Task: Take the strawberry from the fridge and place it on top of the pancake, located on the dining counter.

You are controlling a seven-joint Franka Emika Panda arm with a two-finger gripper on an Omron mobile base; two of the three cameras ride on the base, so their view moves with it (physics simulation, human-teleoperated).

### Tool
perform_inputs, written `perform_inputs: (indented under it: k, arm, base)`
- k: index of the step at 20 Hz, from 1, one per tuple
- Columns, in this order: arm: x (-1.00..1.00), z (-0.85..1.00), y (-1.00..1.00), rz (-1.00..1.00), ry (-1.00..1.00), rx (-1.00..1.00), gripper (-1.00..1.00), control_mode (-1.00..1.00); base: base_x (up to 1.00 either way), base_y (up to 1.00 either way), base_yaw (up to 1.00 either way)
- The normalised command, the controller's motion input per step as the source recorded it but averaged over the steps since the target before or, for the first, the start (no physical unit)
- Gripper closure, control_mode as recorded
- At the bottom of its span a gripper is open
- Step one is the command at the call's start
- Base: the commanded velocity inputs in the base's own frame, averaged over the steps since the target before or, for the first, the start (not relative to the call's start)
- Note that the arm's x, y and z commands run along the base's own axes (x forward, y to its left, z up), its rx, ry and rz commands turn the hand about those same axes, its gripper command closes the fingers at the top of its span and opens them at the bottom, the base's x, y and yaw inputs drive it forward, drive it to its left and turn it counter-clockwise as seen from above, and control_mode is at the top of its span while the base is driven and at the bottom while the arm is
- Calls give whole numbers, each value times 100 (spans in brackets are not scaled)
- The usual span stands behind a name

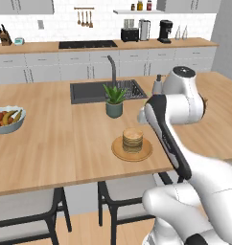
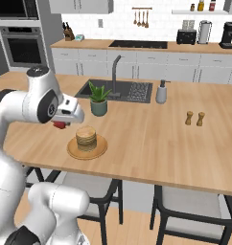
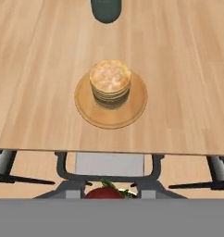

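Now carrying the strawberry (image 3: 104,191), pinched in the half-closed pincer (image 3: 107,187) just off the near edge of the bench (image 3: 35,92), needing to come squarely over the pancake (image 3: 110,82) on its wooden plate (image 3: 132,111) before lowering and gently letting go.

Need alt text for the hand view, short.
Seen from the robot's hand, a stack of pancakes sits on a round wooden plate near the edge of a light wooden counter. A red strawberry is gripped in the claw at the bottom, short of the counter, above dark stool frames.
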Motion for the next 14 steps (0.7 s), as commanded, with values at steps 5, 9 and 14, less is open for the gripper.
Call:
perform_inputs:
  k: [5, 9, 14]
  arm:
    - [72, -50, 6, 1, 11, -4, 100, -100]
    - [36, -44, 0, 5, -6, 1, 100, -100]
    - [19, -22, 0, 1, -15, 0, 100, -100]
  base:
    - [0, 0, 0]
    - [0, 0, 0]
    - [0, 0, 0]
